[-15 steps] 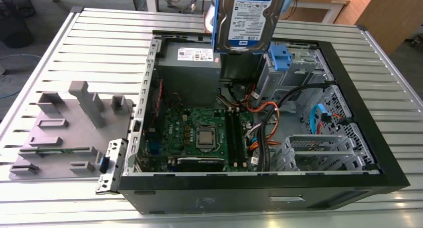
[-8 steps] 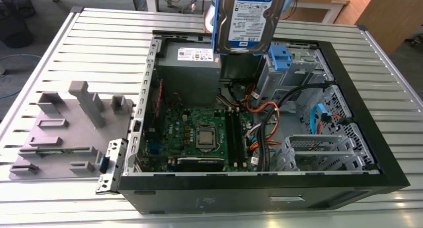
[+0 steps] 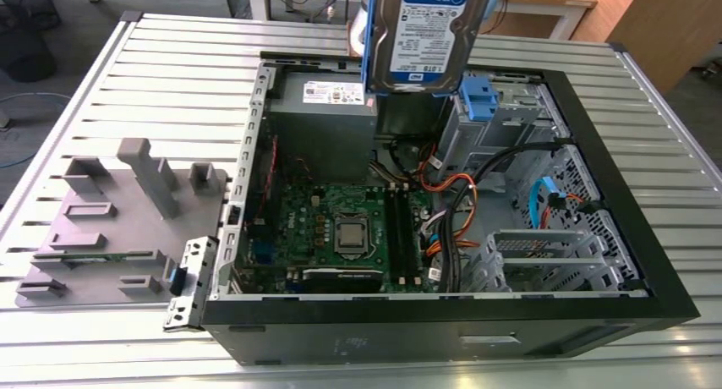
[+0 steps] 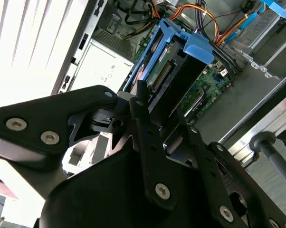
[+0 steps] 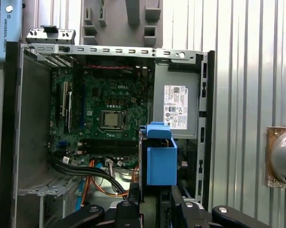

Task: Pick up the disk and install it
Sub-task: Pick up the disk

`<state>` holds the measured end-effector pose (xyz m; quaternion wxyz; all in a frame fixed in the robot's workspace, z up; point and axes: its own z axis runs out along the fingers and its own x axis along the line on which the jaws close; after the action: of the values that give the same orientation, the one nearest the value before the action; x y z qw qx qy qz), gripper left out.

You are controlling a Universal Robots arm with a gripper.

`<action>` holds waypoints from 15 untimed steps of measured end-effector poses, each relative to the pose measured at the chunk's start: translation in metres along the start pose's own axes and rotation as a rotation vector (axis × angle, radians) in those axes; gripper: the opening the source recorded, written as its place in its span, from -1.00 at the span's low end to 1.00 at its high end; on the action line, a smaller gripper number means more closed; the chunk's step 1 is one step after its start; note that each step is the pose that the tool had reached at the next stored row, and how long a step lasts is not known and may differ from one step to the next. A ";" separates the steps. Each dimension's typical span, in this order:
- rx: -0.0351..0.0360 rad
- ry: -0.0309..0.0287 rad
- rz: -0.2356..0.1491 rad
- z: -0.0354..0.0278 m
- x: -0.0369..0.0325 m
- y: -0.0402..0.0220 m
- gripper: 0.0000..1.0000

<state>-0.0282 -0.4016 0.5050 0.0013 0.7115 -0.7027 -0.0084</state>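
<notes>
Disk [image 3: 427, 35]: held on edge above the open computer case [image 3: 451, 334], over the gap between the power supply [image 3: 325, 110] and the drive cage [image 3: 502, 118]; not yet seated.
Gripper [image 5: 151, 197]: fingers closed on the disk along its blue bracket [image 5: 161, 161].
Case contents: power supply, motherboard [image 3: 338, 224], cables [image 3: 451, 182], drive cage with blue clip [image 3: 478, 95].
Cage bay: we cannot tell whether it is free.
Risk, snag: we judge the bracket could catch on the cables or the cage edge.
Risk, drop: a slip would land the disk on the motherboard.
</notes>
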 end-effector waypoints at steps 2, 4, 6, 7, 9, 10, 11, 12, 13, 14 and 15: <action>-0.0001 0.0010 0.000 0.0000 0.0007 0.0000 -0.30; 0.0000 0.0019 0.000 0.0000 0.0015 0.0000 -0.30; -0.0001 0.0033 0.000 0.0000 0.0022 0.0000 -0.30; -0.0001 0.0040 0.000 -0.0001 0.0026 0.0000 -0.30; -0.0001 0.0052 0.000 -0.0001 0.0034 0.0000 -0.30; -0.0001 0.0058 0.000 -0.0001 0.0039 0.0000 -0.30; -0.0001 0.0062 0.000 -0.0001 0.0044 0.0001 -0.30; -0.0001 0.0066 0.000 -0.0001 0.0049 0.0001 -0.30; -0.0001 0.0072 0.000 -0.0001 0.0053 0.0001 -0.30; -0.0001 0.0077 0.000 -0.0001 0.0058 0.0001 -0.30; -0.0001 0.0083 0.000 -0.0001 0.0063 0.0001 -0.30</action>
<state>-0.0282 -0.4080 0.5050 0.0043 0.7114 -0.7027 -0.0055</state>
